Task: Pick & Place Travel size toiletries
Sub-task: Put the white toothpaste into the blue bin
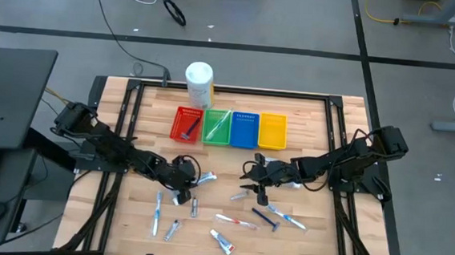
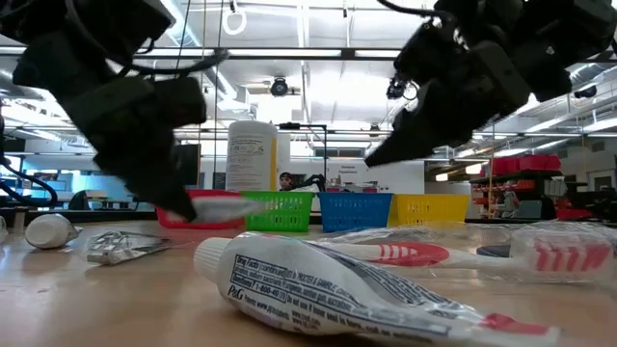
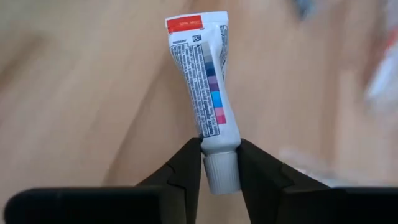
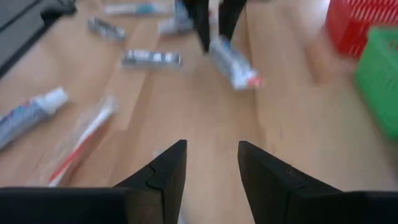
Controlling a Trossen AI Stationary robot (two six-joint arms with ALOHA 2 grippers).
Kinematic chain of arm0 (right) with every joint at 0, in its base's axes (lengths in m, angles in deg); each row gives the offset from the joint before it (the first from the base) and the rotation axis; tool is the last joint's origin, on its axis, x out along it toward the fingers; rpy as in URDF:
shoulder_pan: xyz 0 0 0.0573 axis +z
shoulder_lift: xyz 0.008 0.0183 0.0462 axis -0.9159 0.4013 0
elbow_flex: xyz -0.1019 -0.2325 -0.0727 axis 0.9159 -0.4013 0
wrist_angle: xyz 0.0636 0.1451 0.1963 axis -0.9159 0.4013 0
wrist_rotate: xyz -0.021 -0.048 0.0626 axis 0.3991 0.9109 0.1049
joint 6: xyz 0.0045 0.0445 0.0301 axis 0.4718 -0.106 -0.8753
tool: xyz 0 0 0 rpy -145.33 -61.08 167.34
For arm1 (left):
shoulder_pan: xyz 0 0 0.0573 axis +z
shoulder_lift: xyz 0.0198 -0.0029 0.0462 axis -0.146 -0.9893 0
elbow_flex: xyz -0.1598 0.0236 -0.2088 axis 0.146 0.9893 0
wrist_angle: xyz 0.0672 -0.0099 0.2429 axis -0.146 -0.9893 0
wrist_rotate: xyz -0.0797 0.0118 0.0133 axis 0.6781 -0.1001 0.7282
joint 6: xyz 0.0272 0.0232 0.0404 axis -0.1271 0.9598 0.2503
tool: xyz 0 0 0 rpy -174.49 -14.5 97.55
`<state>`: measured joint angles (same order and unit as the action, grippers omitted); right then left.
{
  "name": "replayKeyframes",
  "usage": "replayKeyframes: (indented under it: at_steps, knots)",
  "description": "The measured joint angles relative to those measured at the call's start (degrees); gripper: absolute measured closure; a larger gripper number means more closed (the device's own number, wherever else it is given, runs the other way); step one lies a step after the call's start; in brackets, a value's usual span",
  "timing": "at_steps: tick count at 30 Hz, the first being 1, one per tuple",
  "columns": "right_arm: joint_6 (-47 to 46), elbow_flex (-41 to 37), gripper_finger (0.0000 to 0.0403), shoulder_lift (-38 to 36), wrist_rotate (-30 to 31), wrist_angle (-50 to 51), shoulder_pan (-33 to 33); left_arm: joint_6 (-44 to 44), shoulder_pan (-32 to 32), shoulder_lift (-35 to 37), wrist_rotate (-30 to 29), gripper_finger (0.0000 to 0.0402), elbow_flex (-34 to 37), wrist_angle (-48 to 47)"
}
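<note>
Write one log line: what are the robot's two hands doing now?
left gripper: shut on white tube | right gripper: open, empty, above table

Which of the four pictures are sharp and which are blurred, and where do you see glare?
High view: evenly lit and sharp over the table. Low view: the nearest white tube is fairly sharp, the arms are dark against bright ceiling lights. Left wrist view: the held small tube is sharp between the left gripper fingers, the wood behind is blurred. Right wrist view: blurred throughout, with the right gripper open.
</note>
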<state>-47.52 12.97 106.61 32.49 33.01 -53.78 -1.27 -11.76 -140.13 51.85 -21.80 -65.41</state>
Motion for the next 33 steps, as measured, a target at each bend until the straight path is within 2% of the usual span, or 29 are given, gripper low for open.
replayKeyframes:
  at_steps: [4, 10, 17, 24, 29, 33]
  knots:
    - [4.2, 0.0, 0.0232, 0.0, -0.2, -6.3, -1.1, 5.1, 1.4, 0.0, -0.1, 0.0302, 0.0, 7.3]
    - [14.0, 0.0, 0.0200, 0.0, -0.1, -7.1, -2.4, 10.5, 4.9, 0.1, 5.2, 0.0316, -0.1, 17.7]
    - [30.1, 0.0, 0.0194, 0.0, 3.4, -7.2, -2.7, 7.9, 9.5, 0.1, 13.3, 0.0306, -0.1, 20.1]
    - [31.7, 0.0, 0.0194, 0.0, 3.3, -10.7, -4.3, 4.4, 13.0, 0.1, 20.6, 0.0313, -0.1, 20.4]
    - [32.4, 0.0, 0.0194, 0.0, -1.0, -10.7, -5.3, 3.4, 14.9, 0.1, 21.9, 0.0308, -0.1, 23.1]
    - [32.6, 0.0, 0.0197, 0.0, -1.2, -11.3, -5.8, 3.6, 16.1, 0.2, 23.5, 0.0311, -0.1, 25.9]
